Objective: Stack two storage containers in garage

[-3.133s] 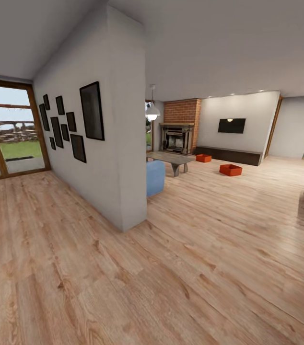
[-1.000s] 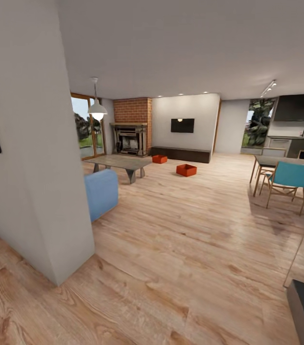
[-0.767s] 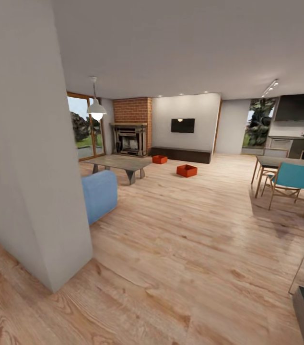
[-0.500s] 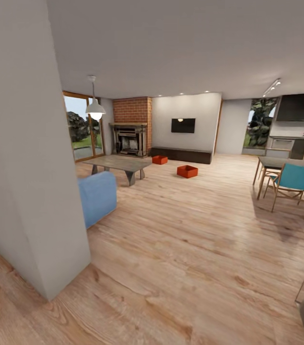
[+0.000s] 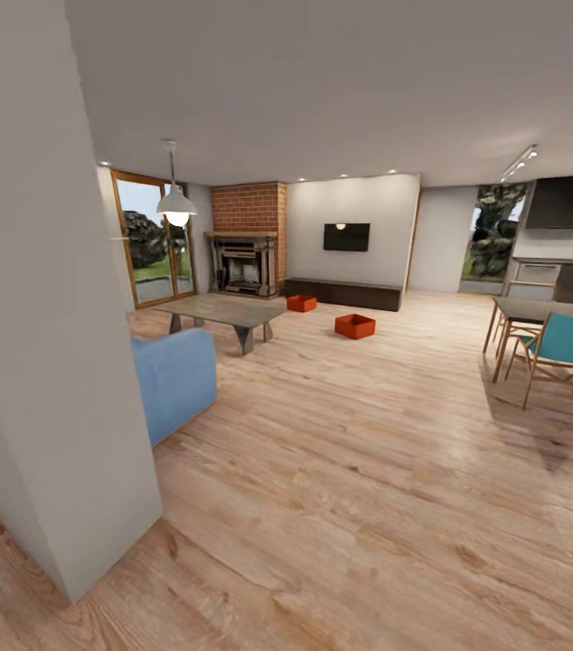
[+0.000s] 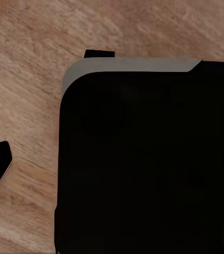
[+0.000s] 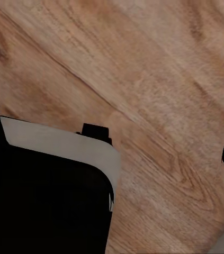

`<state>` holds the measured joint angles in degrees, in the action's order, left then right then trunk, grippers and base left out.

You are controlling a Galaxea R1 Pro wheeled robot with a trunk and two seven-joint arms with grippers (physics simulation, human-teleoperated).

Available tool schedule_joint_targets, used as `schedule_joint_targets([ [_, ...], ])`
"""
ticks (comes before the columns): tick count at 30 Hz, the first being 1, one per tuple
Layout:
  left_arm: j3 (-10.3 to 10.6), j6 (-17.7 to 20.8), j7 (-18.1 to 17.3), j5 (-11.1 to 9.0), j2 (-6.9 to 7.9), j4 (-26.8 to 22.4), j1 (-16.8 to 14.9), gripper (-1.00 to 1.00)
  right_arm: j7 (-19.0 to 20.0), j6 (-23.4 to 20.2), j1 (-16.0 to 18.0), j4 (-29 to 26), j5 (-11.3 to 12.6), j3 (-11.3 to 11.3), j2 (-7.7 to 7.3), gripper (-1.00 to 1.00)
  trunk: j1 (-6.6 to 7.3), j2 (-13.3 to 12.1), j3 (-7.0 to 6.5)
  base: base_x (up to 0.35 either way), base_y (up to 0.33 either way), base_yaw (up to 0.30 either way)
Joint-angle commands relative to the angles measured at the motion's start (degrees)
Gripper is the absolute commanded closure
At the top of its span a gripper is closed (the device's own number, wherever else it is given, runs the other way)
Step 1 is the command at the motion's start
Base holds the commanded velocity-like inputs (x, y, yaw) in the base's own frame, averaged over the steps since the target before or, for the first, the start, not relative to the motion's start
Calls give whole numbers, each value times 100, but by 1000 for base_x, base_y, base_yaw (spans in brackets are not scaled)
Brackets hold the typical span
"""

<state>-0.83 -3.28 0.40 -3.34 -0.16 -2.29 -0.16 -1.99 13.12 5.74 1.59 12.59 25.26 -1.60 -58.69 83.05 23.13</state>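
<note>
Both storage containers (image 5: 355, 325) (image 5: 302, 303) are seen far off on the living room's wood-plank floor (image 5: 368, 470), near the TV wall. Nothing has been collected; everything is outstanding. Gripper opening cannot be determined from the wrist views; possibly nothing is held.

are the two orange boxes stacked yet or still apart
Apart: one box sits alone on the wood floor, the other lies separately by the dark bench.
</note>
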Motion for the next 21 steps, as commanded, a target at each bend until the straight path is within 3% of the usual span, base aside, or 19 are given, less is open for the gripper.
schedule_joint_targets([
  [1, -5, -15, 4, -35, -1, 0, -2, -100, -3, 32, 6, 17, 50, 49, 4, -100, -3, 3, 6, 324, 0, 0],
  [21, -5, -15, 4, -35, -1, 0, -2, -100, -3, 32, 6, 17, 50, 49, 2, -100, -3, 3, 6, 324, 0, 0],
])
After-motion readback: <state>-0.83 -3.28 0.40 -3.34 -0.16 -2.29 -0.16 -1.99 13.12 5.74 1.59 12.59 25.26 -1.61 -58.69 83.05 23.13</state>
